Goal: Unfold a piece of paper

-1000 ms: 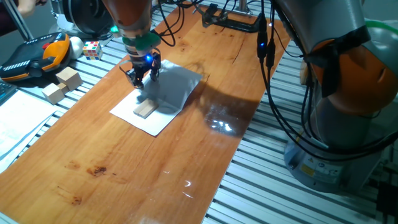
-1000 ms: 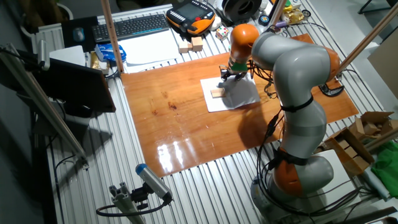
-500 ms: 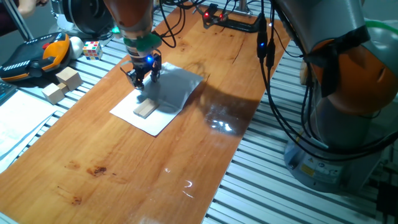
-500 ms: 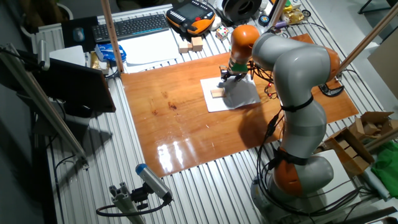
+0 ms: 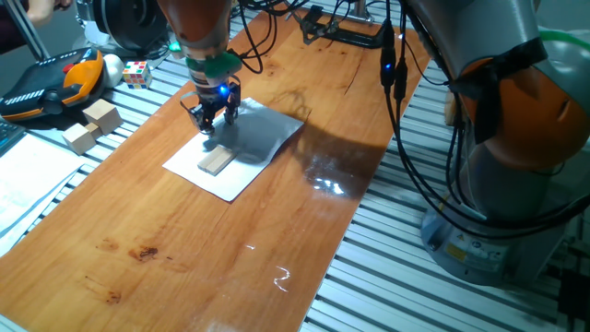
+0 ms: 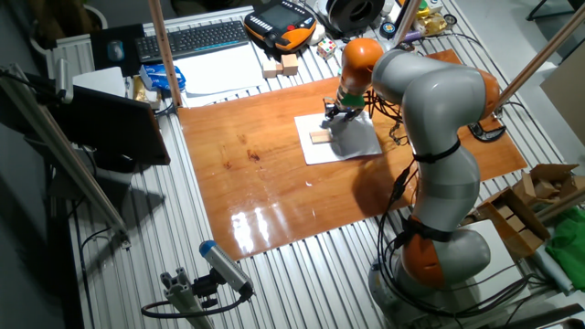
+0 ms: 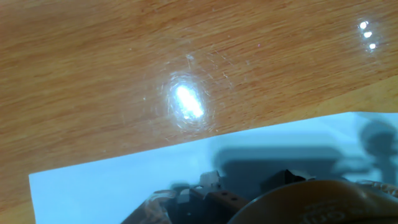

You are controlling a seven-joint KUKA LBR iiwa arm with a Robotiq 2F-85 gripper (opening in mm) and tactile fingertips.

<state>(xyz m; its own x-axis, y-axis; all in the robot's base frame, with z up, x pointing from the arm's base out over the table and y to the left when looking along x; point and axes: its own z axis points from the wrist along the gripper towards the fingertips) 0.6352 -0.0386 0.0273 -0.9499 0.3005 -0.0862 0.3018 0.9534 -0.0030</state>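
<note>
Paper (image 5: 241,146) on the wooden table (image 5: 166,240), directly under gripper (image 5: 211,120) at its far-left edge; long axis runs far-right to near-left, small wooden block (image 5: 216,162) on the near half. Other fixed view: sheet (image 6: 345,140) below gripper (image 6: 335,115), fingertips too small to resolve. Hand view: sheet edge (image 7: 155,177) only, fingers cut off. Can't tell if jaws are pinching the flap.

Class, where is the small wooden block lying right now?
In one fixed view, the wooden block lies on the paper, on its near-left part, just below the gripper.
</note>
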